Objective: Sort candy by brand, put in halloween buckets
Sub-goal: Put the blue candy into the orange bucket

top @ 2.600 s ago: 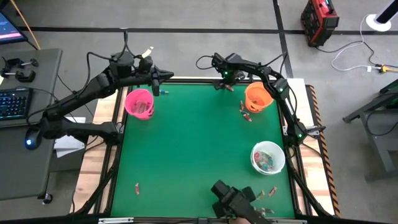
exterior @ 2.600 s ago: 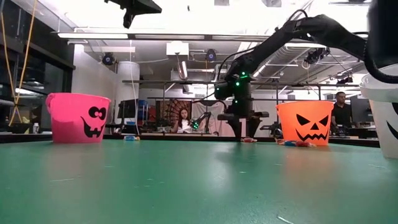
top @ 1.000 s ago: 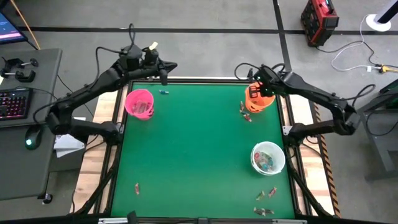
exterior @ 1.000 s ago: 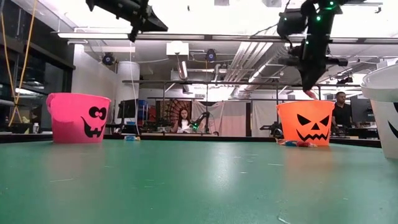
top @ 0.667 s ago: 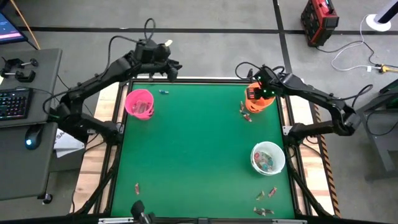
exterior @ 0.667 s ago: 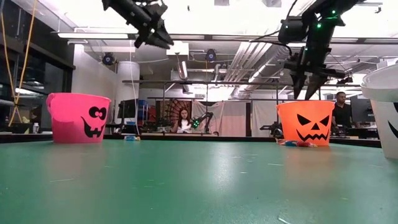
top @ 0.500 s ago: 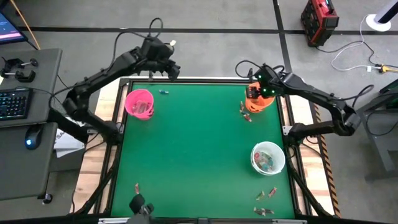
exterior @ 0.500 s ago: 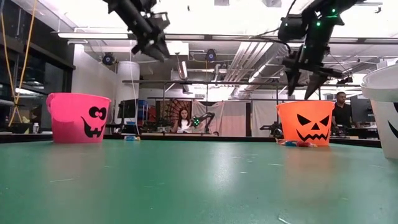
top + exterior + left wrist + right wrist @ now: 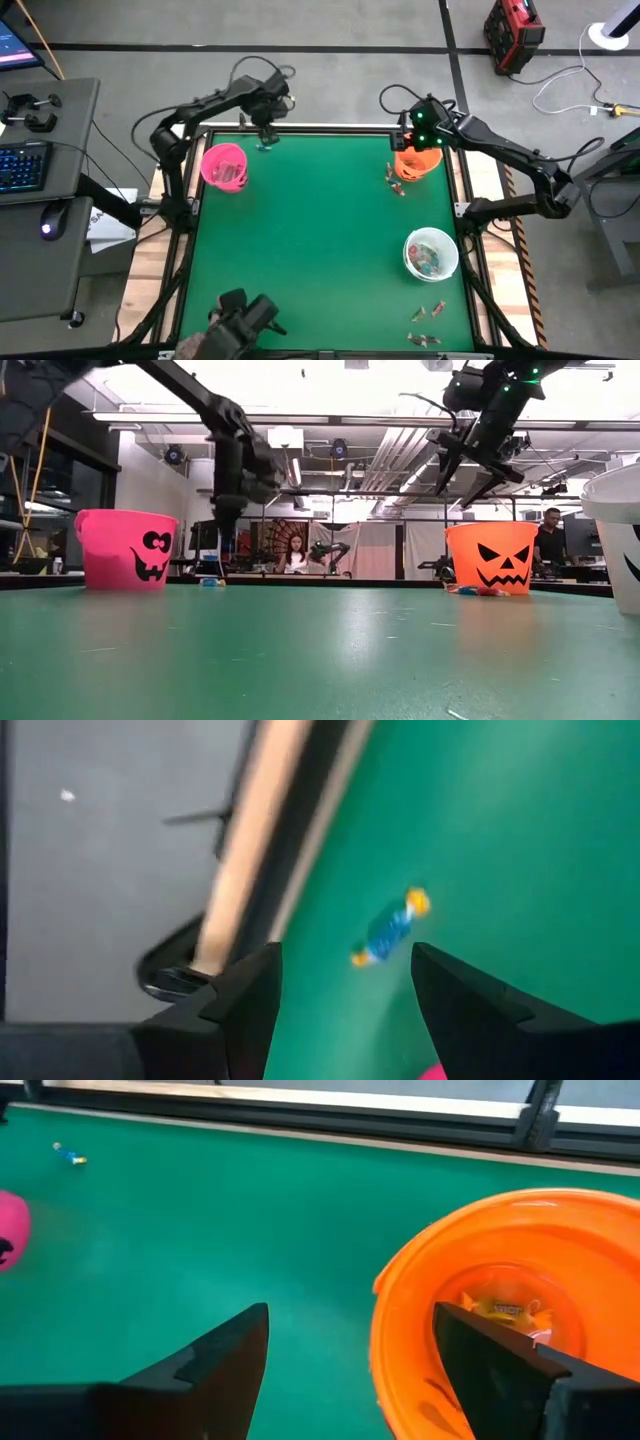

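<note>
A blue candy (image 9: 390,930) with a yellow end lies on the green mat near the far edge. My left gripper (image 9: 345,995) hangs open above it, fingers pointing down, one on either side and clear of it; the pink bucket (image 9: 224,166) stands just beside. My right gripper (image 9: 350,1355) is open and tilted above the far-left rim of the orange bucket (image 9: 500,1300), where a wrapped candy (image 9: 505,1312) lies on the floor of the bucket. The white bucket (image 9: 431,253) holds several candies.
A few candies (image 9: 394,180) lie on the mat beside the orange bucket, and more (image 9: 426,315) near the front right corner. A dark object (image 9: 242,318) pokes in at the near edge. The mat's middle (image 9: 310,230) is bare.
My right gripper has opened over the orange bucket, let go of a reddish candy, then risen a little and tipped. My left gripper has opened, turned and come down over the blue candy. A dark object has shifted left along the near edge.
</note>
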Robot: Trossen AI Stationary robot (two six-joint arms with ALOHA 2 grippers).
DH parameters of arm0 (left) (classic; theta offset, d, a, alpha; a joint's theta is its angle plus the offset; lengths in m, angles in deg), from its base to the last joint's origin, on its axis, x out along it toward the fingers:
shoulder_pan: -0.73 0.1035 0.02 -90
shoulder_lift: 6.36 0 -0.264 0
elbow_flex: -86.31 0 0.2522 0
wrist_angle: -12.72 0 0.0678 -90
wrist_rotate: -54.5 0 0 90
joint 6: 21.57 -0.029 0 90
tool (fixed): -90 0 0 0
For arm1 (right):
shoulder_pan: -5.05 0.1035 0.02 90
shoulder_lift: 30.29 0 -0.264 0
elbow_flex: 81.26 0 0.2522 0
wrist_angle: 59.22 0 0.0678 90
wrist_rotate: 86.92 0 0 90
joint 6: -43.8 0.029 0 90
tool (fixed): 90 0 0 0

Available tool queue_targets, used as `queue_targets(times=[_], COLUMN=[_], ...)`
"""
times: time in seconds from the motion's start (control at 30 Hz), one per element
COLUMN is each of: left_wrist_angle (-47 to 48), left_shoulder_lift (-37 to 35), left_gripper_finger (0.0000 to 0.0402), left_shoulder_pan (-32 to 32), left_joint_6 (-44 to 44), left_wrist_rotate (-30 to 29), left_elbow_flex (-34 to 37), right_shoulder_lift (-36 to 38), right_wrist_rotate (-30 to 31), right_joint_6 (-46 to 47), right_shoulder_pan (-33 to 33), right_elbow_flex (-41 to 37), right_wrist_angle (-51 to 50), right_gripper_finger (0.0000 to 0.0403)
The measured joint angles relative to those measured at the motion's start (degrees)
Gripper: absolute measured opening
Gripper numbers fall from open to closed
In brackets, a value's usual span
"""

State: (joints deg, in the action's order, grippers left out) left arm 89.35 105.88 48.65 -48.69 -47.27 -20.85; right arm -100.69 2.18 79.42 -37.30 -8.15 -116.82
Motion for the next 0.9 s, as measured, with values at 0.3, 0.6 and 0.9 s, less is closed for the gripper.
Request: queue_targets(times=[0.3, 0.6, 0.9], left_wrist_angle=[2.7, 3.5, 4.1], left_shoulder_lift=[8.2, 12.1, 14.2], left_gripper_finger=[0.0214, 0.0214, 0.0140], left_shoulder_pan=[0.2, 0.1, 0.0], left_joint_6=[-3.1, -2.0, -0.6], left_wrist_rotate=[0.7, 0.7, 1.7], left_elbow_flex=[-0.1, -0.1, -0.3], right_shoulder_lift=[0.0, 0.0, 0.0], right_wrist_rotate=[0.0, 0.0, 0.0], right_joint_6=[-0.1, -1.1, -1.1], right_shoulder_pan=[0.0, 0.0, 0.0], right_elbow_flex=[0.0, 0.0, 0.0], right_wrist_angle=[0.0, 0.0, 0.0], right_gripper_finger=[0.0275, 0.0275, 0.0275])
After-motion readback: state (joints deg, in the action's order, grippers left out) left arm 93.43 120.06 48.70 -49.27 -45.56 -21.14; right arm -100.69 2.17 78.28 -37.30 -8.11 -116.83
